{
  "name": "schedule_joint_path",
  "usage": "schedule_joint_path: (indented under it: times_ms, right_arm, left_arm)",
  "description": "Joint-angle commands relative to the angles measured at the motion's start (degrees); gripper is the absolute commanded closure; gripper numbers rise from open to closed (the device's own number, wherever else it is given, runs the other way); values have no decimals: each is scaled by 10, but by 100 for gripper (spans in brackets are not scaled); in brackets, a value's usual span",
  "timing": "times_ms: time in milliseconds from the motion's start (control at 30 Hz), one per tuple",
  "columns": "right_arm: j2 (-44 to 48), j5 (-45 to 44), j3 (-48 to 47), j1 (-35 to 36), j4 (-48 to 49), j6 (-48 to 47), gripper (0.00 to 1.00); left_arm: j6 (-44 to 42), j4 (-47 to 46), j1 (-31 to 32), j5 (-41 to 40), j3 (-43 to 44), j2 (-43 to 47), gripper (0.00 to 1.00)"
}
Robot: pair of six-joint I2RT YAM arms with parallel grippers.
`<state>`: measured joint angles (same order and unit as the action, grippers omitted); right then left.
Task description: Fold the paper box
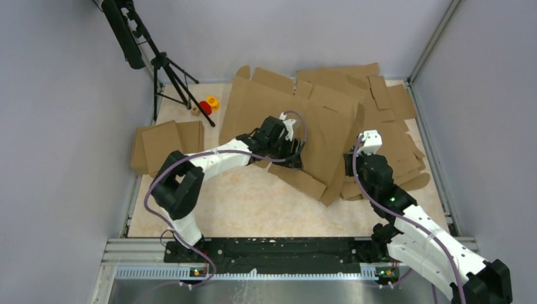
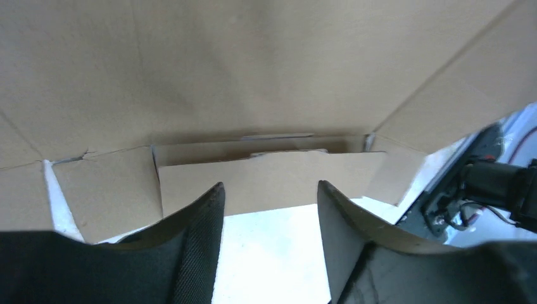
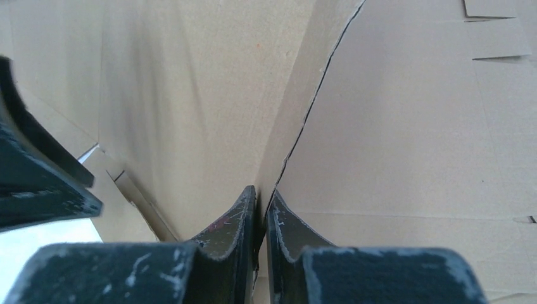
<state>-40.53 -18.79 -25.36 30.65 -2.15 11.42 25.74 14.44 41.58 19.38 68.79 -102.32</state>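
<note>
The paper box is a large brown cardboard piece lying mid-table, its right side panel raised. My left gripper reaches in at the box's near-left flap. In the left wrist view the left gripper stands open, with a folded flap just beyond the fingertips and the box panel filling the view above. My right gripper is at the raised right panel. In the right wrist view the right gripper is shut on that panel's thin edge, with the cardboard rising on the left.
A pile of like cardboard sheets lies at the back right, partly under the box. Smaller cardboard pieces sit at the left edge. A black tripod stands at the back left, with a red object and a yellow one by its feet.
</note>
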Motion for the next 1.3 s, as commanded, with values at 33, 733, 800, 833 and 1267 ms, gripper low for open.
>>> schedule_joint_path:
  times_ms: [33,733,800,833,1267]
  right_arm:
    - [10,-13,6,6,69,-32,93]
    - [7,7,26,5,153,-72,95]
    - [7,2,27,6,155,-72,95]
    - [7,-2,27,5,155,-74,95]
    - [3,-60,25,6,138,-60,99]
  left_arm:
    - [-10,-123,1,-9,-53,99,68]
    - [-129,6,46,-16,121,-79,100]
    - [-152,49,46,23,144,-93,100]
    - [-167,78,46,47,162,-103,100]
    - [-217,313,48,151,265,-126,100]
